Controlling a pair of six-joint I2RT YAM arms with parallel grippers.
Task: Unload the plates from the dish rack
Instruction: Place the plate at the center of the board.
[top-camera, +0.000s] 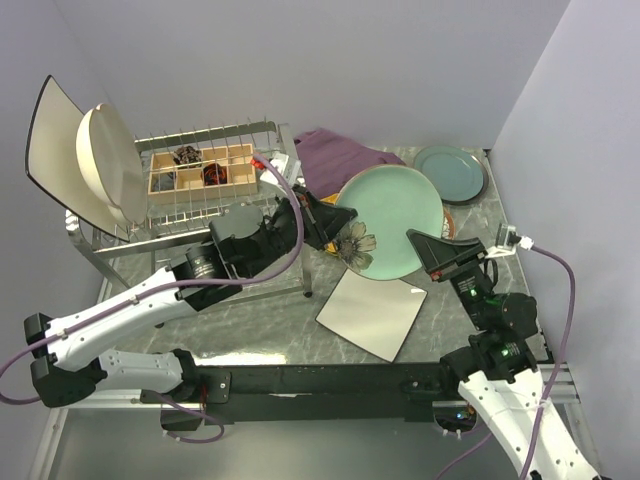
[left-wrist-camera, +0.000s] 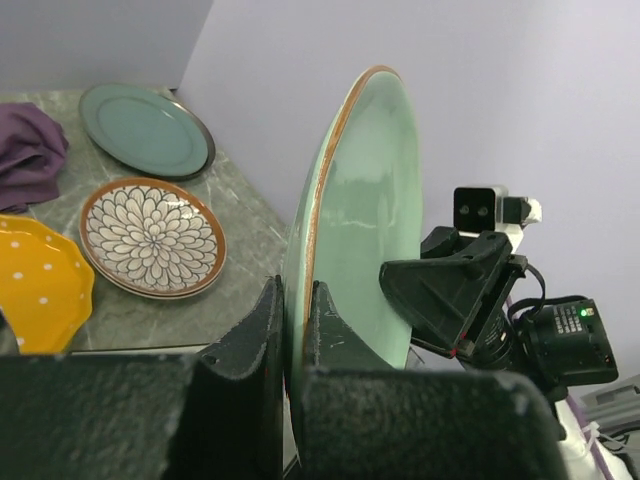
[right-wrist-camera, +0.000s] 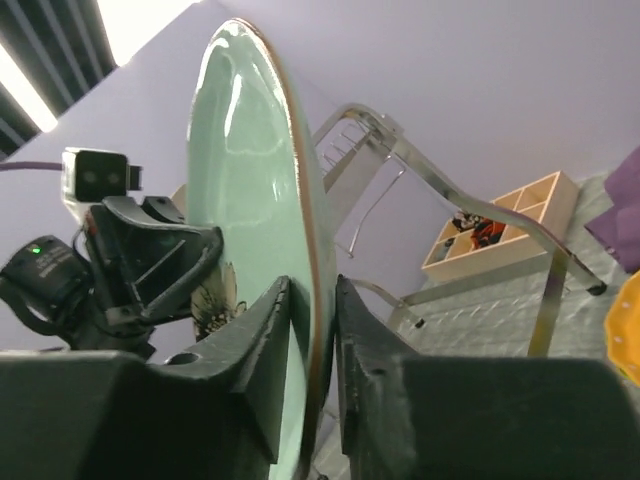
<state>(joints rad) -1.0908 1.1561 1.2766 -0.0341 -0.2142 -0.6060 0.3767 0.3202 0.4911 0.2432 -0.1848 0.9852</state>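
A mint-green plate (top-camera: 388, 220) hangs tilted on edge, right of the dish rack (top-camera: 215, 135). The rack holds a cream plate (top-camera: 110, 165) and a white square plate (top-camera: 50, 140) upright at its left end. A second square plate (top-camera: 372, 313) lies flat on the tabletop (top-camera: 260, 320).

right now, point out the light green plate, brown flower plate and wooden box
light green plate (top-camera: 392, 218), top view, its centre
brown flower plate (left-wrist-camera: 152, 237), left wrist view, its centre
wooden box (top-camera: 240, 165), top view, right compartment

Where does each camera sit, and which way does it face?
Top: above, behind the bases, looking down on rack, table, left arm, right arm.
Left wrist: on the left arm, facing rightward along its fingers pinching the green plate; right gripper beyond.
Right wrist: facing leftward along its fingers flanking that plate; left gripper, rack beyond.
All views share the green plate.
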